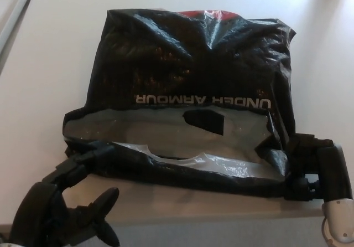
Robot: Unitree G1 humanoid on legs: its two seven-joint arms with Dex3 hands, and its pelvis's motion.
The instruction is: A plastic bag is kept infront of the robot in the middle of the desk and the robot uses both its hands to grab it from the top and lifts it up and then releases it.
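Head view shows the glossy black plastic bag with white upside-down lettering (188,86) lying flat on the pale grey desk (50,75), about midway between its left and right edges. The bag's closed bottom points toward the far edge, and its open mouth with the cut-out handle hole faces the near edge, just short of it. The mouth rim is the long axis that matters: it runs left to right, parallel to the near edge, and both hands sit at its two ends.

The robot's black right hand (310,166) is at the rim's right corner, fingers wrapped against the crumpled plastic there; it looks clamped onto the bag, though the exact pinch is hidden by the folds. The robot's black left hand (61,214) is higher, held above the desk near the bag's left corner. Its fingers are spread apart and hold nothing; one long finger reaches up and forward to touch or nearly touch the rim's left corner, while the thumb points away beneath.

So the right side appears secured and the left is not. The rim's left corner lies ahead of the left hand and slightly to the left of its fingertips, toward the far edge. Closing on that corner is probably the step needed before an even two-handed lift.
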